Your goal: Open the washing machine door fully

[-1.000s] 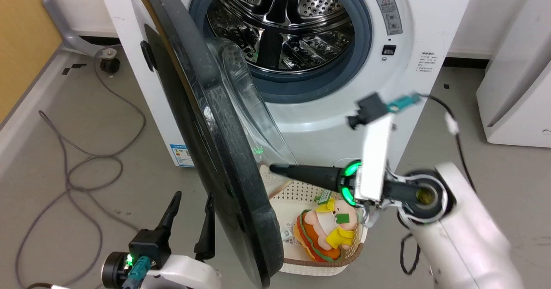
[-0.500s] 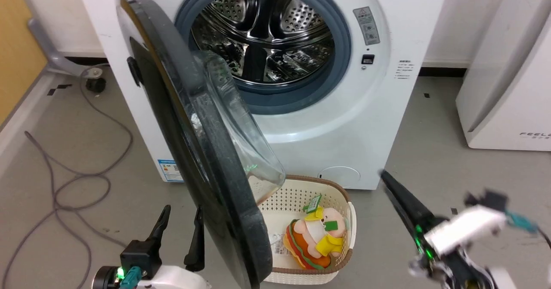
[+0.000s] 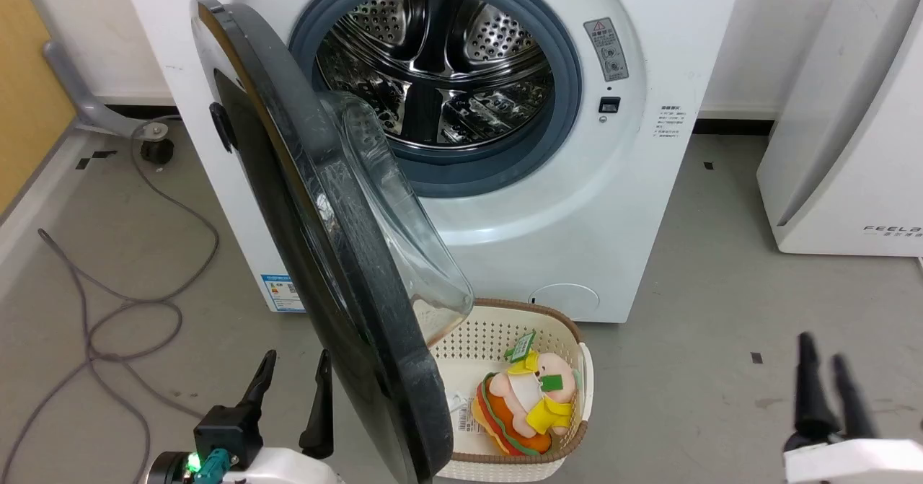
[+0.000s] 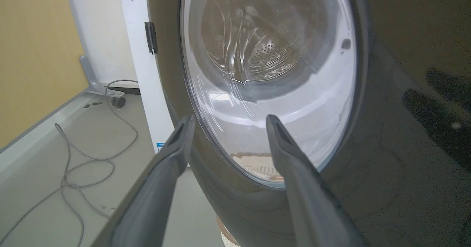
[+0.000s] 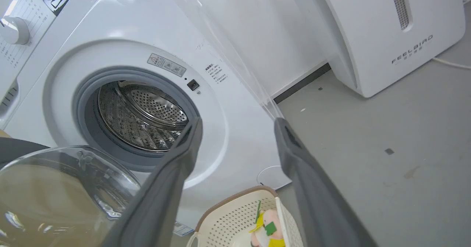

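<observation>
The right claw (image 3: 820, 354) has backed off, spread and empty (left claw (image 3: 296, 358) likewise), leaving the washing machine door (image 3: 339, 246) well to its left, swung wide, probably fully open.

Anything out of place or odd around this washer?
Nothing looks damaged or spilled. The basket holding a plush toy sits partly under the open washing machine door, and a loose grey cable trails across the floor beside the machine.

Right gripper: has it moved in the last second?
Yes. The right gripper pulled back rightward, away from the basket, now over bare floor.
</observation>
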